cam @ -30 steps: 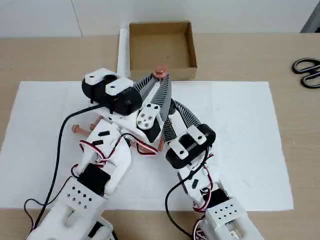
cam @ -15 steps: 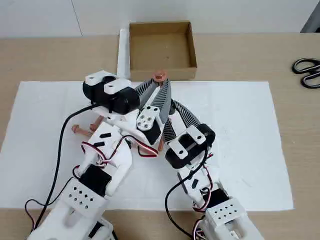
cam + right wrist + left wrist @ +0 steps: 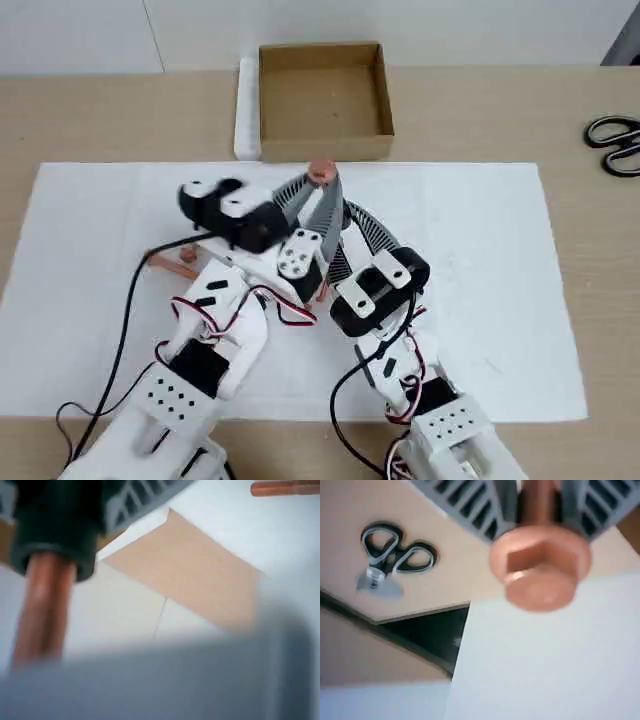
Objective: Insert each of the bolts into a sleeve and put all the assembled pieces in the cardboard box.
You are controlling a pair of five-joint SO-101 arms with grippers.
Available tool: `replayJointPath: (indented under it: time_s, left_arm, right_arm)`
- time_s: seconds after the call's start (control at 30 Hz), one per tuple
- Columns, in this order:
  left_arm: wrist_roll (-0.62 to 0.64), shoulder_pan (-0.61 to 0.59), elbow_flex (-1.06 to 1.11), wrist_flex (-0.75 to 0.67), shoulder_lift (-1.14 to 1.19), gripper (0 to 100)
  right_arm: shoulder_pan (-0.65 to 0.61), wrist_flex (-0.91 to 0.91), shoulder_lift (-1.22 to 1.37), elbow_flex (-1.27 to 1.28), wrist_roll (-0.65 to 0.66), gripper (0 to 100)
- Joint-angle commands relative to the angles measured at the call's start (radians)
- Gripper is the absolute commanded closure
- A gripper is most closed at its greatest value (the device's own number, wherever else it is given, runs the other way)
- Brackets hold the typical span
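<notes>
Two ways to botch this, probably. First: dropping the bolt (image 3: pixel 540 565), clamped by its shaft in the left gripper (image 3: pixel 316 190) just beside the front wall of the cardboard box (image 3: pixel 325 152), not over it yet. Easy to lose onto the white sheet (image 3: pixel 480 260) with any slack in those closed fingers (image 3: pixel 465 500). Second: bumping arms, with the right gripper (image 3: pixel 338 206) crowded right up against the left one; open or shut, can't tell.

Looks only just started into a dark sleeve (image 3: pixel 50 525), going by the right wrist view, so could also slide apart on a tilt.

Headcount:
- one box
- one sleeve
- one held bolt
- at least one loose bolt (image 3: pixel 165 262) on the sheet beside the left arm, maybe two, half hidden
- one pair of scissors (image 3: pixel 612 142), well off to the side
</notes>
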Motion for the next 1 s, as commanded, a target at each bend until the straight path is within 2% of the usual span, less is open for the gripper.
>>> replayJointPath:
  time_s: [0.0, 0.2, 0.4, 0.6, 0.7, 0.83, 0.9, 0.97]
  left_arm:
    - [-0.041, -0.005, 0.002, -0.014, -0.018, 99]
    - [-0.044, -0.005, -0.062, 0.152, -0.018, 97]
    - [-0.048, -0.006, -0.142, 0.298, -0.012, 78]
    - [-0.054, -0.008, -0.196, 0.310, -0.020, 75]
    - [-0.130, -0.011, -0.255, 0.308, -0.020, 75]
    - [-0.212, -0.109, -0.329, 0.308, -0.020, 75]
    - [-0.203, -0.193, -0.329, 0.310, -0.021, 77]
    - [-0.190, -0.276, -0.325, 0.310, -0.026, 82]
  right_arm:
    - [0.001, -0.022, -0.019, 0.003, 0.009, 99.4]
    - [0.001, -0.022, -0.019, 0.003, 0.009, 99.4]
    - [0.001, -0.022, -0.019, 0.003, 0.009, 99.4]
    - [0.001, -0.018, -0.019, 0.003, 0.009, 99.4]
    - [0.001, -0.016, -0.019, 0.005, 0.009, 99.4]
    - [0.004, 0.012, -0.018, 0.005, 0.009, 99.4]
    - [0.012, 0.108, -0.018, -0.020, 0.009, 99.4]
    - [0.044, 0.271, -0.018, -0.092, 0.005, 99.5]
